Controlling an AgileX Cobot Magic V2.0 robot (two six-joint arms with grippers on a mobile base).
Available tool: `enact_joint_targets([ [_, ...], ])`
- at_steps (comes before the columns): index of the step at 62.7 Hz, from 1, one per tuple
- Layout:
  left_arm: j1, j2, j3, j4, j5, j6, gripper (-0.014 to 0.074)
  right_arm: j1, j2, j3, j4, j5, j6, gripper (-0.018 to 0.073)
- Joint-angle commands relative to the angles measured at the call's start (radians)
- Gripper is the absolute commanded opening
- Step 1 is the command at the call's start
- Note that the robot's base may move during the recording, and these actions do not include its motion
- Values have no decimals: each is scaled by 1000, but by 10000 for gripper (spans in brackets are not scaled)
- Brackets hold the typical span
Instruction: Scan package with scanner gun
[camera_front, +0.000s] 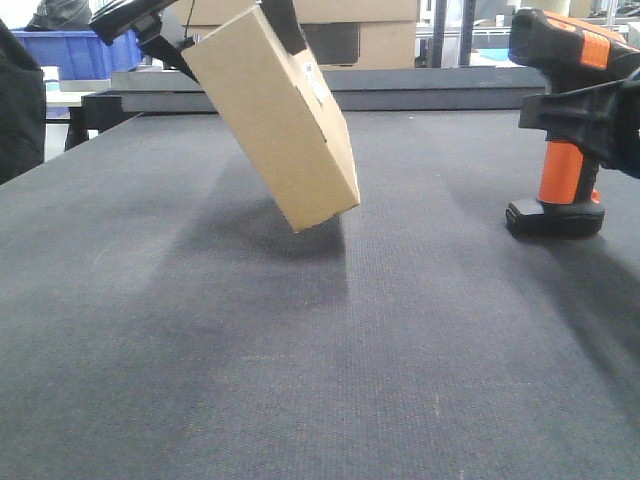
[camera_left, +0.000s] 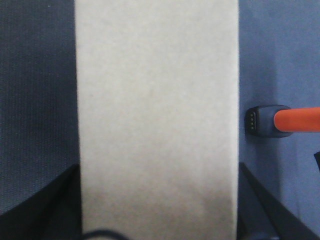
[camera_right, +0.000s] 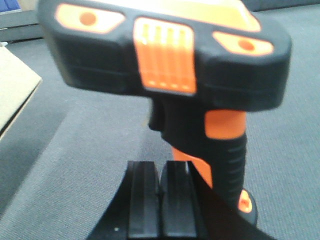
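While left hand (camera_front: 226, 34) pinches tilted brown package (camera_front: 275, 120) (plain cardboard), right hand (camera_front: 582, 115) state unclear.

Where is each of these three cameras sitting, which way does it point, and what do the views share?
Front-facing: low over the mat, looking forward across it; left gripper holds the tilted package, right gripper at the scanner gun handle.
Left wrist: on the left arm, looking along its fingers onto the package's broad face.
Right wrist: behind the shut right fingers, facing the scanner gun.
Shared: all three show package and scanner gun.
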Motion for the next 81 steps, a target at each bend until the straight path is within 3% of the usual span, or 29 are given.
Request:
enact_joint_targets([
  [1, 2, -18, -2, -8, -20, -4, -111, -1, 3, 2, 8, -20, 3, -167],
  [32, 2, -18, -2, -8, -20, -4, -111, -1, 3, 2, 8, 61, 3, -157],
  [38, 2, -18, -2, -8, -20, -4, -111, -1, 3, 2, 8, 61, 3, -38],
  [48, 2, -18, -2, -8, -20, -4, -111, -1, 3, 2, 26, 42, 5, 403],
  [55, 2, -18, -2, -8, -20, -4, -111, -1, 3, 2, 26, 31, 5, 577],
  [81, 2, -18, -2, -8, -20, -4, -111, -1, 142, -2, 76, -299, 57, 568],
])
